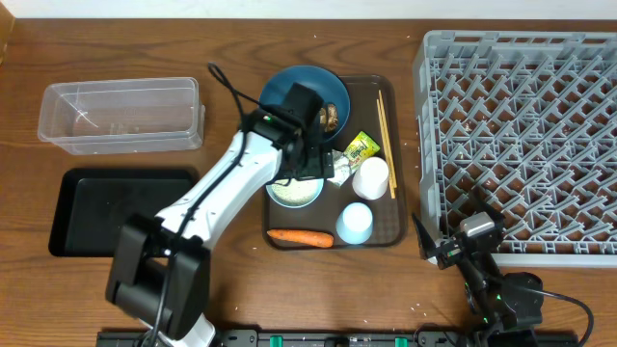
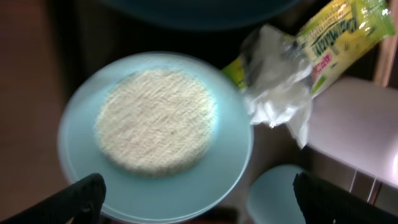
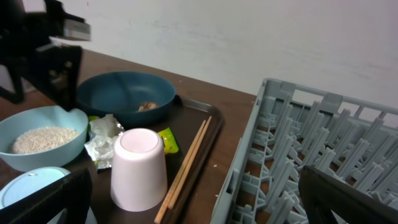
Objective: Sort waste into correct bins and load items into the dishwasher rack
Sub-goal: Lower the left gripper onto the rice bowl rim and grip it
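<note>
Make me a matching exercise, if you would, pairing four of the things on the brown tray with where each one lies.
Column one:
1. rice
2. brown food lump
3. carrot
4. chopsticks

Column two:
A. lying next to the pale blue cup
B. in the dark blue plate
C. in the pale blue bowl
D. lying alongside the whitish cup

Pairs: 1-C, 2-B, 3-A, 4-D
</note>
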Available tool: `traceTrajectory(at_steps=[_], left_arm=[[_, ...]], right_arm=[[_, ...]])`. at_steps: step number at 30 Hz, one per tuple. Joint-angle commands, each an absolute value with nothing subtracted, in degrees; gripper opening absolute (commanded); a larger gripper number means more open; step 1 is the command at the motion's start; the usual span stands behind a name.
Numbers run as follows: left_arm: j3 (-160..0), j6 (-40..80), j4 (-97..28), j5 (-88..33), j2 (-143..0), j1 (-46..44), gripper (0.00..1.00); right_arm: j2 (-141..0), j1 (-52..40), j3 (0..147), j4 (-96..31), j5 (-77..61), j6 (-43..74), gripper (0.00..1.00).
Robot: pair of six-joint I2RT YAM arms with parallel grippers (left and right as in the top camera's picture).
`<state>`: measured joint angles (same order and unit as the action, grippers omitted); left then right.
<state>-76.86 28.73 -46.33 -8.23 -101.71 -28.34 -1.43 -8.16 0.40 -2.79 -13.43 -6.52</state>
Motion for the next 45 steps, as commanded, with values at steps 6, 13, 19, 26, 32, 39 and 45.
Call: traceTrajectory(at_steps=[6, 13, 19, 26, 32, 39, 45], left_arm=[[-77.3, 29.3, -43.7, -8.3, -107.0, -31.2, 0.98], [-77.3, 29.3, -43.4, -4.9, -109.4, -31.9, 0.96], [-77.3, 29.3, -43.4, -4.4, -109.8, -32.1, 0.86], [-77.2, 29.3, -43.4, -4.5, -109.8, -33.2, 0.69], [-77.2, 29.3, -43.4, -3.0, -109.8, -35.2, 0.66], [-77.1, 29.3, -43.4, -0.4, -109.9, -36.0, 0.63], [-77.1, 29.3, -43.4, -0.4, -110.9, -36.0, 0.57]], right_arm=[[-1.5, -7.9, 0.3, -3.0, -13.5, -6.9, 0.99], [-1.5, -7.9, 0.3, -3.0, -13.5, -6.9, 0.99], [-1.5, -7.9, 0.3, -3.0, -13.5, -6.9, 0.99], [-1.5, -7.9, 0.3, -3.0, -13.5, -6.9, 0.99], [-1.5, -7.9, 0.3, -3.0, -13.5, -6.9, 0.99], [-1.5, -7.9, 0.3, -3.0, -13.5, -6.9, 0.99], [-1.5, -7.9, 0.3, -3.0, -13.5, -6.9, 0.99]])
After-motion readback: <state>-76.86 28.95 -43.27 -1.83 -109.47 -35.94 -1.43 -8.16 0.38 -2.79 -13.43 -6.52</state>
